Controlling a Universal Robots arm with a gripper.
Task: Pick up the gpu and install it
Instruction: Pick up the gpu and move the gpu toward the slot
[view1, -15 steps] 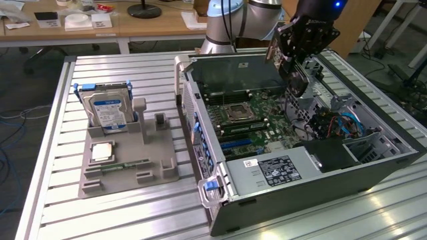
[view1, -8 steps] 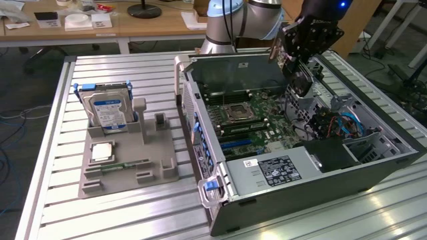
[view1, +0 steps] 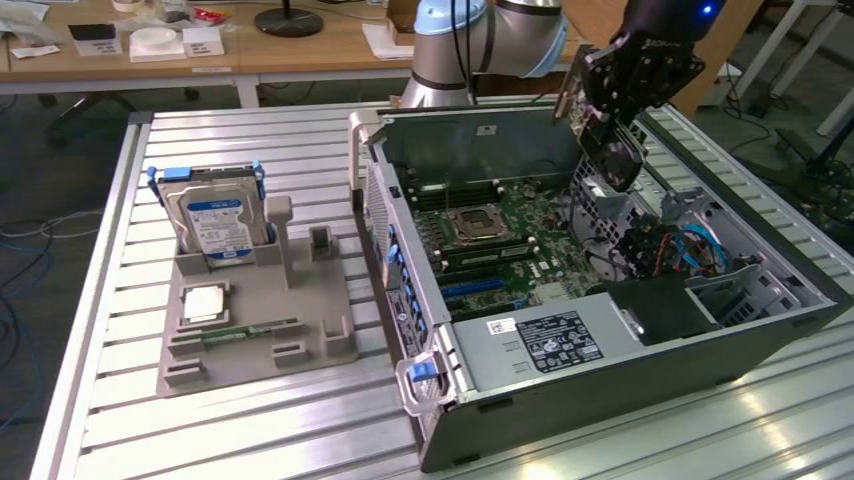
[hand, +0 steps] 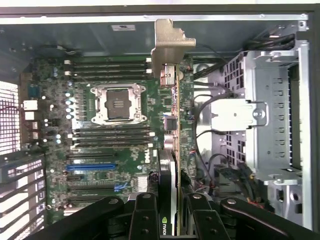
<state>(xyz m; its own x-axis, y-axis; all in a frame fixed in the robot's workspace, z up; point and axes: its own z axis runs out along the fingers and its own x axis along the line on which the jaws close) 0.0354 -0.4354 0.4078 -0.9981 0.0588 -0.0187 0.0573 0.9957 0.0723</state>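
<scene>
The gripper (view1: 617, 118) is clenched on the gpu (view1: 610, 163), holding it over the open computer case (view1: 601, 385). It is picked up but not plugged into the motherboard (hand: 120, 150) yet

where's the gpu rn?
The gpu is clamped in the gripper, hanging over the motherboard of the open computer case, toward the exterior view's right.

The table (view1: 107, 330) reads to me as ribbed bare aluminium with a soft sheen, the holder (view1: 287, 300) on it as matt grey plastic, and the hard drive (view1: 220, 225) as silvery metal under a glossy label. I take the computer case (view1: 627, 390) for matt dark-painted sheet metal outside, dull bare steel inside, around a green lacquered motherboard (hand: 125, 155). The gpu (hand: 173, 100) shows a smooth, faintly brassy metal bracket (hand: 170, 40); the gripper (hand: 170, 207) is matt black.
</scene>
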